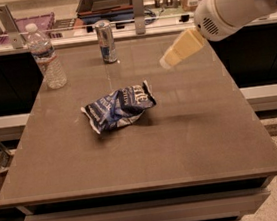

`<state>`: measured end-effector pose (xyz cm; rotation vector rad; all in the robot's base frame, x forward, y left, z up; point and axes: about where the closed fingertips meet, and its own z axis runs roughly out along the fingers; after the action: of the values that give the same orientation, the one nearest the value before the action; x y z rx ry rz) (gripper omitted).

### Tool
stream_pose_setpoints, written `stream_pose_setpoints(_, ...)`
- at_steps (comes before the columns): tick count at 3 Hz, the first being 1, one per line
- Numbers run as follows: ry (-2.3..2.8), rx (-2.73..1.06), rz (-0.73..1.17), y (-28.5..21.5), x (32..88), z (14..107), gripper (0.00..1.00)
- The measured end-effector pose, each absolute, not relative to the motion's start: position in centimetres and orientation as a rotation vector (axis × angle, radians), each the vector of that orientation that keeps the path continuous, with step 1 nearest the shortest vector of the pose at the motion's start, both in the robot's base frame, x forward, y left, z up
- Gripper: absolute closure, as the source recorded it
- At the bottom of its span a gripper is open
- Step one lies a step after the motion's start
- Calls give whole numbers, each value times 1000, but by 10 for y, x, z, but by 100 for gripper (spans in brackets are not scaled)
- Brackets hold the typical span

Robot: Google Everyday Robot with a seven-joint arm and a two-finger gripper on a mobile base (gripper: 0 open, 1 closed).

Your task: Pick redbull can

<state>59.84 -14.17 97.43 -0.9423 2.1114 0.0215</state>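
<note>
Nothing of the pick is judged done yet; the whole grasp and lift are left.

Nearest the viewer, the brown table (183,147) is seen with a broad bare stretch at its 6 o'clock side. Close to its middle, slightly toward 9 o'clock, a crumpled blue and white snack bag (119,108) is laid flat.

Farther back, at about 1 o'clock from the table's middle, the gripper (172,57) is held in the air above the surface, pointed down and toward 8 o'clock, carried by the white arm (236,0) that enters from the upper right. Whether it is released or clenched cannot be told; nothing is seen in it.

At 10 o'clock, near the far left corner, a clear water bottle (46,58) is stood upright. The redbull can (105,41) is found upright at about 11 o'clock, near the far edge, untouched and well apart from the gripper, which lies at 3 o'clock from it.

A further approach toward 9 o'clock and a descent to can height are judged necessary before any closing. The bag and bottle are not expected to obstruct that path.
</note>
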Motion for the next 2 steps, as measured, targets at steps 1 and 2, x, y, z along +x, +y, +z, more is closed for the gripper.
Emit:
stream_pose_setpoints(1, 2115, -809, 26, -123, 617, 974, 0)
stream_pose_setpoints(2, 2096, -744, 49, -107, 635, 978, 0)
